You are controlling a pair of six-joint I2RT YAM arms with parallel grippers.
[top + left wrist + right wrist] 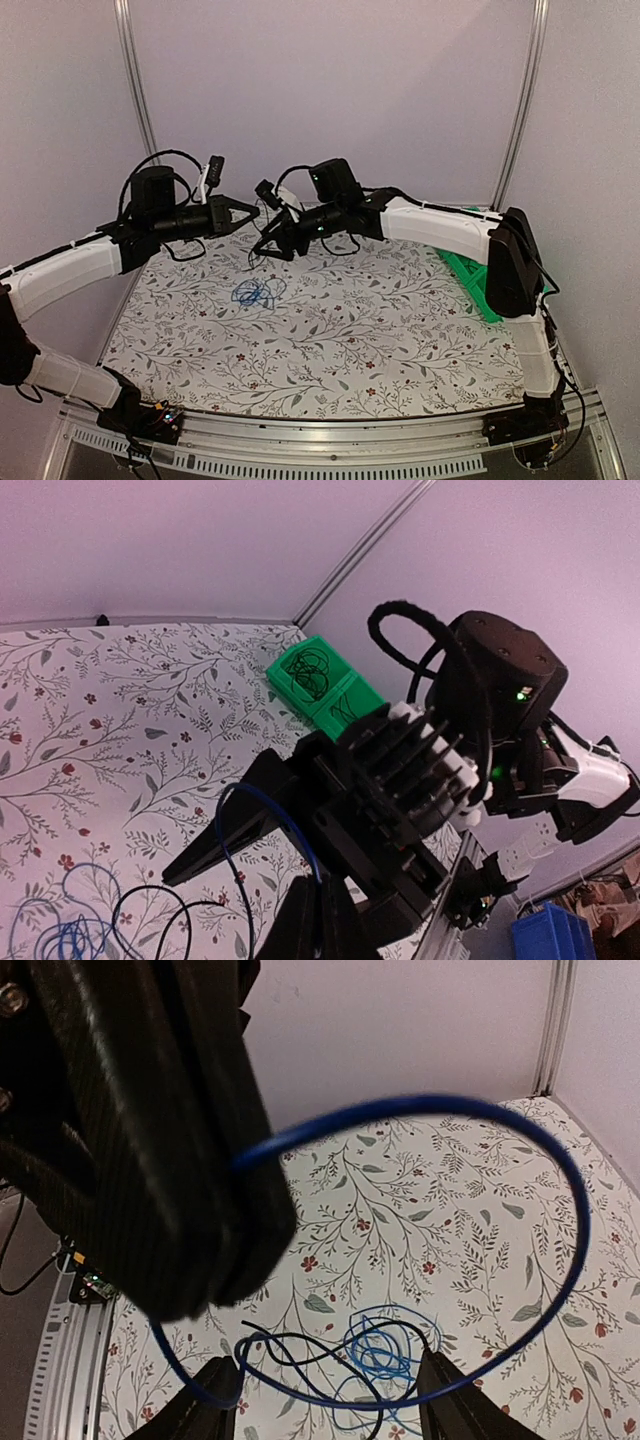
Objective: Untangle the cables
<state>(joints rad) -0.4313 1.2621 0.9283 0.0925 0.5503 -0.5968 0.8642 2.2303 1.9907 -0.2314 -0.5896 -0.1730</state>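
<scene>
A small tangle of thin blue and black cables (256, 292) lies on the flowered cloth at mid-left; it also shows in the right wrist view (385, 1355) and the left wrist view (70, 940). My left gripper (322, 920) is raised above it and shut on one blue cable (262, 805). That cable arcs out from it in a wide loop (560, 1170). My right gripper (325, 1412) is open just beside the left one (248, 210), and the loop runs across both its fingertips. In the top view the right gripper (265, 246) hovers over the tangle.
A green tray (468, 278) lies at the right edge of the cloth, with coiled black wires (310, 675) in it. The table's back wall and aluminium posts are well behind both grippers. The metal front rail (330, 435) runs along the near edge.
</scene>
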